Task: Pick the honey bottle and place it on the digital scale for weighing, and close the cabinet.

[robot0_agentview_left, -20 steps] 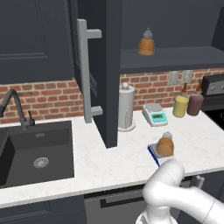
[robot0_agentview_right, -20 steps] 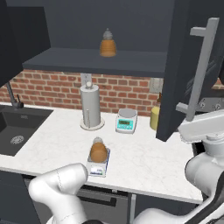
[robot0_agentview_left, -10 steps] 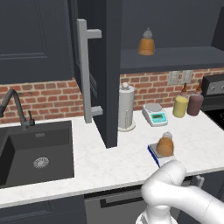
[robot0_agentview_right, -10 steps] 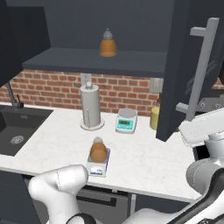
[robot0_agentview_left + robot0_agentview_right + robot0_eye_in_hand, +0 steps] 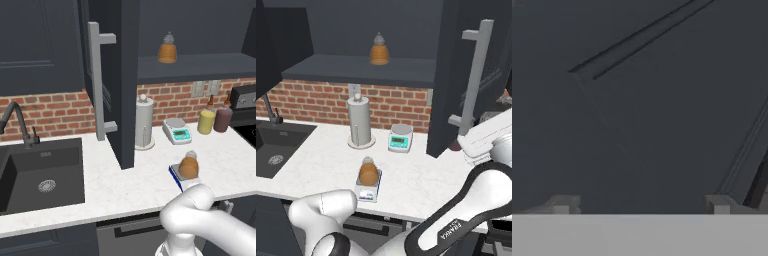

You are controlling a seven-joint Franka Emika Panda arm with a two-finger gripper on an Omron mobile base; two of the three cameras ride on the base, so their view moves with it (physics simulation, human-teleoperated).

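The honey bottle (image 5: pixel 189 166) (image 5: pixel 368 172), amber with a whitish cap, stands upright on the digital scale (image 5: pixel 175 176) (image 5: pixel 367 193) near the counter's front edge. Both doors of the dark cabinet stand open: the left door (image 5: pixel 122 75) swings out over the counter, and the right door (image 5: pixel 456 75) has a grey bar handle (image 5: pixel 476 85). My white hand (image 5: pixel 481 142) is beside the right door's lower part. In the hand view my gripper (image 5: pixel 641 206) is open, its tips wide apart, facing a dark door panel (image 5: pixel 637 110) close up with nothing between them.
A ribbed orange bottle (image 5: pixel 167 49) (image 5: pixel 379 50) sits on the cabinet shelf. A paper towel holder (image 5: pixel 144 122), a white scale with teal panel (image 5: pixel 177 131), a yellow bottle (image 5: pixel 205 120) and a dark bottle (image 5: pixel 223 118) line the brick wall. The sink (image 5: pixel 40 175) lies left.
My hand has shifted slightly beside the right door. The honey bottle, the scale and the left door stand as before; the right door has swung a little toward closed.
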